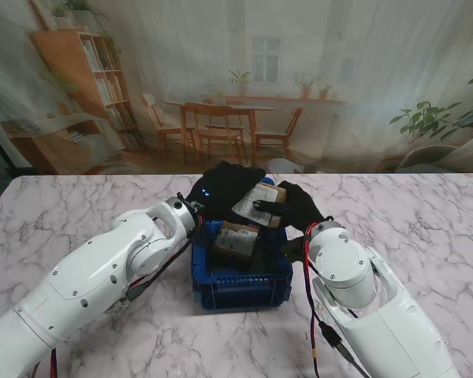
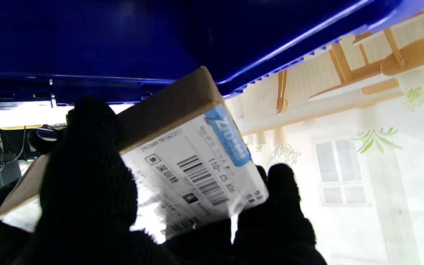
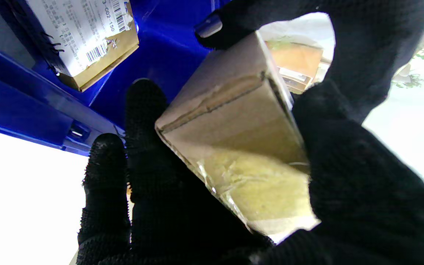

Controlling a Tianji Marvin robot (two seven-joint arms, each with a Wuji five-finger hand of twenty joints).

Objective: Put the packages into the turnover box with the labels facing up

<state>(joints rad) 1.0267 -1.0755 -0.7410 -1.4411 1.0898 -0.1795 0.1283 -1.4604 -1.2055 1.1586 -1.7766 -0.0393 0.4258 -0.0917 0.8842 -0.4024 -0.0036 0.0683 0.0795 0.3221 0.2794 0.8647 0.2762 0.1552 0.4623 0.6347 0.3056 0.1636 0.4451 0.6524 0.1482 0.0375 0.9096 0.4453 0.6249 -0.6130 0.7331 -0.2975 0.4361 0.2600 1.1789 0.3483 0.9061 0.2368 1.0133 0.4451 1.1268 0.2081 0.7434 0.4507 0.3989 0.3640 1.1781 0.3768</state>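
A brown cardboard package with a white barcode label hangs over the far rim of the blue turnover box. My black-gloved left hand is closing on it from the left and my right hand grips it from the right. In the stand view the label faces up. The right wrist view shows the package's taped plain side between the right hand's fingers. A second package lies inside the box with its label up.
The box stands on a white marble table, between my two forearms. A pale object lies just beyond the hands, mostly hidden by them. A printed room backdrop hangs behind the table's far edge.
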